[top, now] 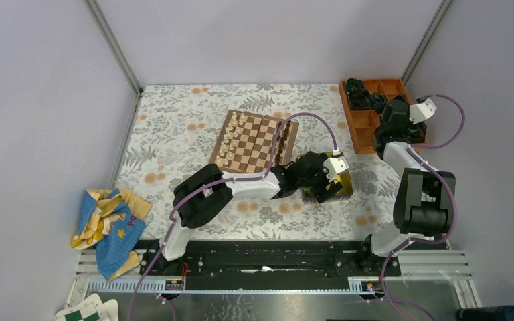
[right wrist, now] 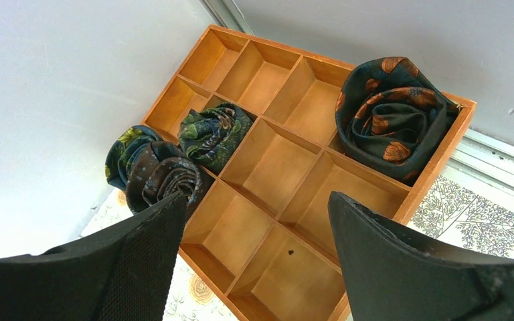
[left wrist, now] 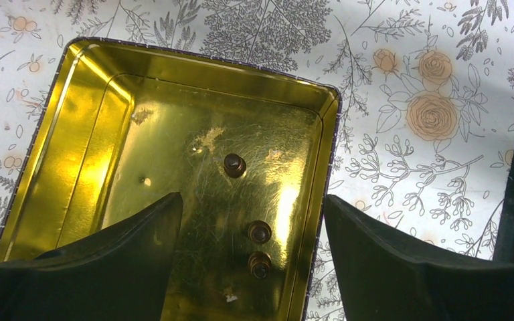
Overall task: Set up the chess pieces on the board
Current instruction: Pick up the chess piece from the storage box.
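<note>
The board (top: 258,142) lies at the middle back of the table, with pale chess pieces (top: 231,139) lined along its left side and dark ones (top: 283,137) along its right. Three dark chess pieces (left wrist: 260,231) stand in a shiny yellow tin (left wrist: 94,154) just right of the board. My left gripper (left wrist: 251,204) hovers open above the tin, two of the pieces below its gap, nothing between its fingers. Far to the right, my right gripper (right wrist: 255,200) stands open and holds nothing, above an orange wooden divider tray (right wrist: 268,167).
The divider tray (top: 365,124) at the back right holds rolled dark patterned fabrics (right wrist: 391,114). A crumpled blue and yellow cloth (top: 107,227) lies at the near left. A green-and-white checkered sheet (top: 87,311) sits beyond the near edge. Walls enclose three sides of the table.
</note>
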You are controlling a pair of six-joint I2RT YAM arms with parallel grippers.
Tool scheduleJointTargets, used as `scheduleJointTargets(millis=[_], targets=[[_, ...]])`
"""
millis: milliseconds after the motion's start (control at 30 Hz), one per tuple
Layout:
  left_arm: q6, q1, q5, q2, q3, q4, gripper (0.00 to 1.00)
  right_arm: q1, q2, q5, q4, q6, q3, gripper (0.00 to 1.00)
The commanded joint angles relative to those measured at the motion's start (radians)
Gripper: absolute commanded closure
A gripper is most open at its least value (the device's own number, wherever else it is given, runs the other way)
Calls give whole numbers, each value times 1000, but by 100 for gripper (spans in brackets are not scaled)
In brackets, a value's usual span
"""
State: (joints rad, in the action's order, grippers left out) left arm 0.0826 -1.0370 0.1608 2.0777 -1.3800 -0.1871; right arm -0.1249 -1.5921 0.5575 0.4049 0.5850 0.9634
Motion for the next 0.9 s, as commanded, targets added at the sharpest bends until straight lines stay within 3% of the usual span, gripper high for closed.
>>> scheduleJointTargets(millis=[0, 267, 533, 633, 733, 867], targets=[[14, 1, -27, 5, -25, -93, 17, -2, -8, -10, 64, 19, -1, 16], [7, 4, 1, -46, -1, -102, 18, -2, -21, -26, 72, 20, -1, 16], [8, 24, 11, -1, -33, -101, 22, -2, -19, -35, 84, 23, -10, 16], [9, 27, 14, 10, -39, -103, 29, -2, -20, -36, 86, 22, -9, 16], [6, 36, 6, 24, -46, -109, 47, -2, -22, -36, 90, 23, -12, 16], [0, 48, 34, 47, -71, -94, 47, -2, -28, -37, 93, 21, -12, 17]])
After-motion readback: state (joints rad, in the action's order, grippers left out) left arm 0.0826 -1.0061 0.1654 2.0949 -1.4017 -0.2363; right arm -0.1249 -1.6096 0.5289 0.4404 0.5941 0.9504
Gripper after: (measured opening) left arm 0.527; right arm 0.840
